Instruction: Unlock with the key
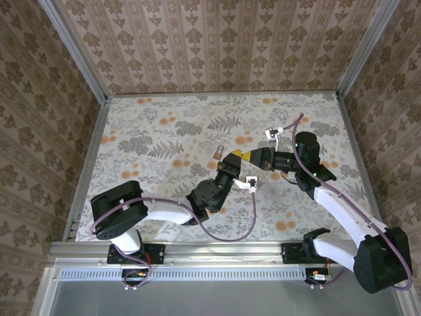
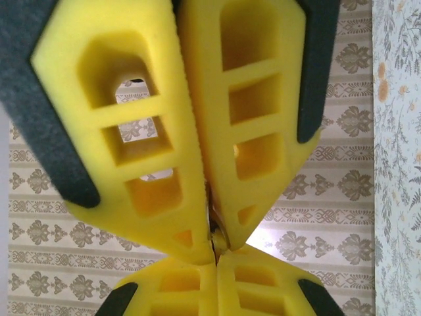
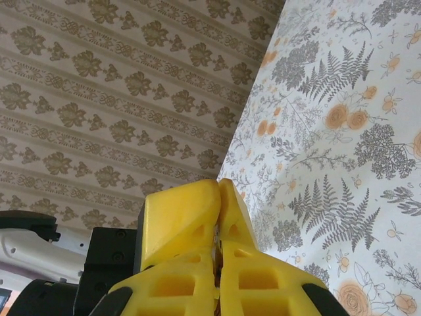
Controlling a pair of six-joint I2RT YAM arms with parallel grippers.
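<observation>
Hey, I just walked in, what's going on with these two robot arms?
The left gripper and the right gripper meet tip to tip above the middle of the table, both pressed shut. In the left wrist view, what may be the key shows as a thin sliver between the left gripper's fingertips, so this looks like a handover. The padlock lies on the table just left of them, apart from both.
</observation>
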